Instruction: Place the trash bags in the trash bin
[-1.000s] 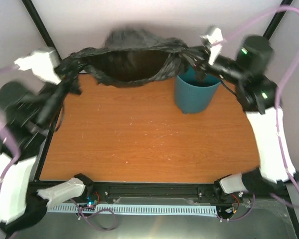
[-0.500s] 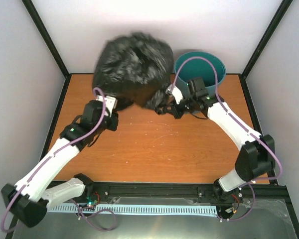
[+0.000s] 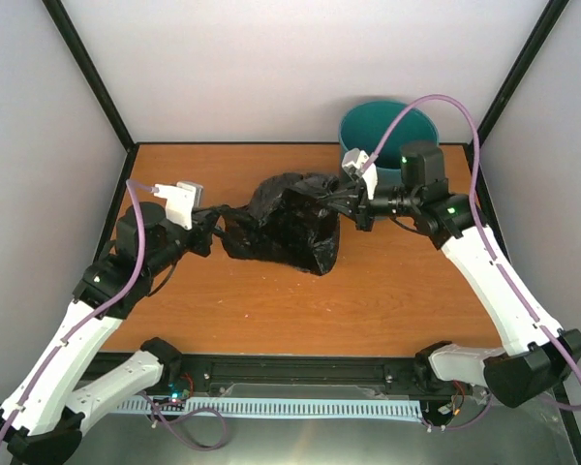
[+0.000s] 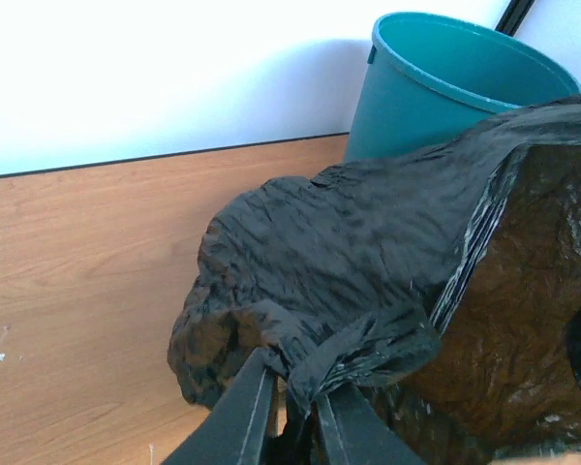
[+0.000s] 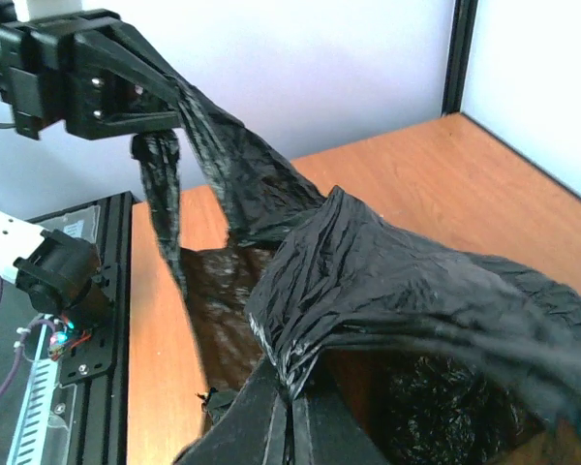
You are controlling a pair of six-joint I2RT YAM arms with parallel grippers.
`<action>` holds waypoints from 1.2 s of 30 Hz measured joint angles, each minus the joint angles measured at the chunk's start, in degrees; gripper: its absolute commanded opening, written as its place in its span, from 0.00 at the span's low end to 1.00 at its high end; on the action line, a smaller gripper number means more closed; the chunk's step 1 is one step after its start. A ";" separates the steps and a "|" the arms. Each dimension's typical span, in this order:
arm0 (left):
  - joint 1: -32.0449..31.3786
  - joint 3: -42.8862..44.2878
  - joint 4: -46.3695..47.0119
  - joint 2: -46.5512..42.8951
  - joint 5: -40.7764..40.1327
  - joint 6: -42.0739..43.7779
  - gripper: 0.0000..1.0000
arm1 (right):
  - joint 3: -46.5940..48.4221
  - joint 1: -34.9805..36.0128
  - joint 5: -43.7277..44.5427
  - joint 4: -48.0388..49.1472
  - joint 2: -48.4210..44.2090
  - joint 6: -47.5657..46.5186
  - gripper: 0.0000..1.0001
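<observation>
A crumpled black trash bag (image 3: 286, 223) hangs above the wooden table, stretched between my two grippers. My left gripper (image 3: 216, 228) pinches its left edge; in the left wrist view a fold of film (image 4: 349, 242) sits between the nearly closed jaws of the left gripper (image 4: 295, 373). My right gripper (image 3: 351, 201) is shut on the bag's right rim, and the film (image 5: 387, 281) bunches at the tips of the right gripper (image 5: 290, 387). The bag's mouth gapes partly open between the two grips. The teal trash bin (image 3: 387, 121) stands upright at the back right, just behind the right gripper, and looks empty.
Black frame posts rise at the back corners, and white walls close in the table (image 3: 271, 291) on three sides. The bin (image 4: 436, 87) stands against the back wall. A black rail with electronics runs along the near edge.
The bag hung high and ballooned between the raised arms; both arms have come down and it now sags above the table, smaller and collapsed. Both grips remain on its edges.
</observation>
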 measured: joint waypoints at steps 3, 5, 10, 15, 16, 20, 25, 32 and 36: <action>0.00 0.00 -0.87 -0.26 0.09 -0.24 0.16 | -0.09 0.00 -0.28 0.04 2.12 1.77 0.03; 0.00 0.07 -1.38 -0.46 0.04 -0.33 0.25 | -0.26 0.00 -0.63 0.31 2.36 3.28 0.03; 0.00 2.89 -3.37 -0.15 0.11 0.17 0.78 | -0.22 0.00 -1.86 1.31 2.16 5.75 0.03; 0.00 9.03 -5.01 -0.09 0.48 1.38 0.86 | 3.58 0.00 -1.81 0.13 3.34 7.56 0.03; 0.00 10.49 -5.07 -0.11 0.55 1.73 0.86 | 4.76 0.00 -1.79 0.15 3.69 7.91 0.03; 0.00 15.87 -4.81 0.20 1.66 3.43 0.85 | 9.33 0.00 -1.79 0.09 5.38 9.55 0.03; 0.00 18.69 -2.58 1.70 11.30 6.21 0.71 | 13.11 0.00 -1.84 0.04 8.46 11.26 0.03; -1.55 7.80 2.71 9.53 29.49 7.91 0.74 | 14.32 -0.07 -1.64 0.02 10.03 11.87 0.03; -5.31 3.76 4.35 11.30 34.42 8.15 0.81 | 13.62 -0.11 -1.66 0.24 9.46 12.28 0.03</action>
